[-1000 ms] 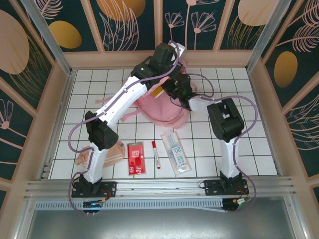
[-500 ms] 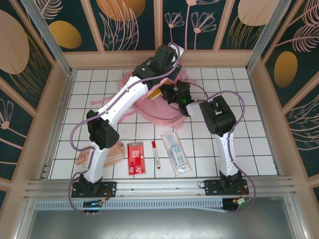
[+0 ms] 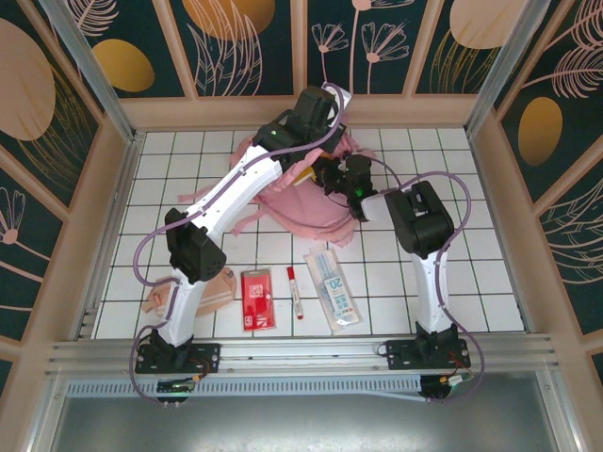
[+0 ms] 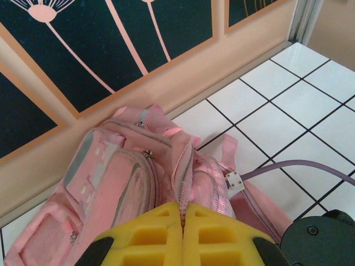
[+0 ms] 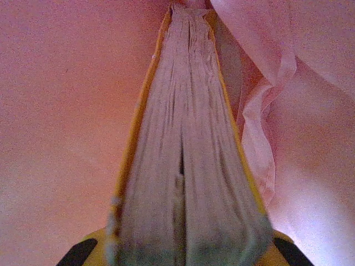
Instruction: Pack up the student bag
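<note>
Wrist views: left end effector (image 4: 182,215) pinches the student bag (image 4: 116,183); right end effector (image 5: 180,252) clamps a yellow-covered book (image 5: 183,138); bench (image 3: 490,282) white-tiled.

The floor is a white tiled board (image 3: 188,151) crossed by dark grid lines, evenly lit. A low tan wooden rim (image 3: 396,111) bounds it on the far, left and right sides. Above it stand dark teal wall panels (image 3: 377,66) split by tan strips, painted with peach leaf and flower outlines and gold ovals (image 3: 122,64). Aluminium posts (image 3: 85,66) rise at the 2 far corners. An aluminium rail (image 3: 301,353) runs along the near edge, with a grey metal sheet (image 3: 311,424) nearer.
</note>
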You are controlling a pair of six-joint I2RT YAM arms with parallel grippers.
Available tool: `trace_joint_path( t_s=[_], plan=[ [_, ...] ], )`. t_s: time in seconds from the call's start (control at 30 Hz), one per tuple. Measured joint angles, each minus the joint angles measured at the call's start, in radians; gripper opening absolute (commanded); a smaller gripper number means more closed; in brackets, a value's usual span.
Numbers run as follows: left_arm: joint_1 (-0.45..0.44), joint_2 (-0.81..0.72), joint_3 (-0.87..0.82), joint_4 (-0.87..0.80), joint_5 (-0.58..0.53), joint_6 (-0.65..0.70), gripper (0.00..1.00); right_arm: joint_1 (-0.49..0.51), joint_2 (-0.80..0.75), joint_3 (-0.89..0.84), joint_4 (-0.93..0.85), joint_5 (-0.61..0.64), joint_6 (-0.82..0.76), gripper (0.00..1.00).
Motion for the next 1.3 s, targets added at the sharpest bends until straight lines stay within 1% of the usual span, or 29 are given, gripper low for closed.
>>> trace_joint_path(
  t_s=[0.1, 0.2, 0.33, 0.47, 0.6, 0.73, 0.83, 0.97, 1.07, 1.13, 1.2, 1.27, 1.3],
  plan=[
    [0.000, 0.000, 0.000, 0.000, 0.006, -0.008, 0.00, 0.013, 0.000, 0.001, -0.015, 0.076, -0.018, 0.00],
    [0.000, 0.000, 0.000, 0.000, 0.006, -0.016, 0.00, 0.041, -0.016, -0.002, -0.069, 0.188, -0.040, 0.00],
    [0.000, 0.000, 0.000, 0.000, -0.029, -0.019, 0.00, 0.076, -0.095, -0.037, -0.157, 0.316, -0.063, 0.00],
    [-0.001, 0.000, -0.002, 0.001, -0.063, -0.019, 0.00, 0.082, -0.197, -0.139, -0.157, 0.415, -0.068, 0.00],
    [-0.004, 0.000, -0.003, 0.002, -0.069, -0.031, 0.00, 0.083, -0.241, -0.180, -0.161, 0.479, -0.064, 0.00],
    [-0.008, 0.000, -0.003, 0.008, -0.053, -0.052, 0.00, 0.083, -0.243, -0.172, -0.180, 0.514, -0.057, 0.00],
    [-0.008, 0.000, -0.003, 0.009, -0.037, -0.071, 0.00, 0.087, -0.224, -0.125, -0.199, 0.532, -0.022, 0.00],
    [-0.008, 0.000, -0.003, 0.008, 0.002, -0.109, 0.00, 0.093, -0.136, -0.010, -0.208, 0.538, 0.010, 0.00],
    [-0.005, 0.000, -0.004, 0.008, 0.019, -0.135, 0.00, 0.101, -0.075, 0.055, -0.209, 0.531, 0.020, 0.05],
    [0.001, 0.000, -0.004, 0.008, 0.024, -0.147, 0.00, 0.109, -0.057, 0.067, -0.210, 0.528, 0.032, 0.06],
    [0.006, 0.000, -0.004, 0.008, 0.026, -0.151, 0.00, 0.117, -0.053, 0.068, -0.218, 0.519, 0.042, 0.10],
    [0.007, 0.000, -0.004, 0.007, 0.025, -0.153, 0.00, 0.119, -0.053, 0.068, -0.233, 0.489, 0.058, 0.20],
    [0.007, 0.000, -0.004, 0.007, 0.024, -0.153, 0.00, 0.119, -0.053, 0.068, -0.235, 0.471, 0.064, 0.23]
  ],
)
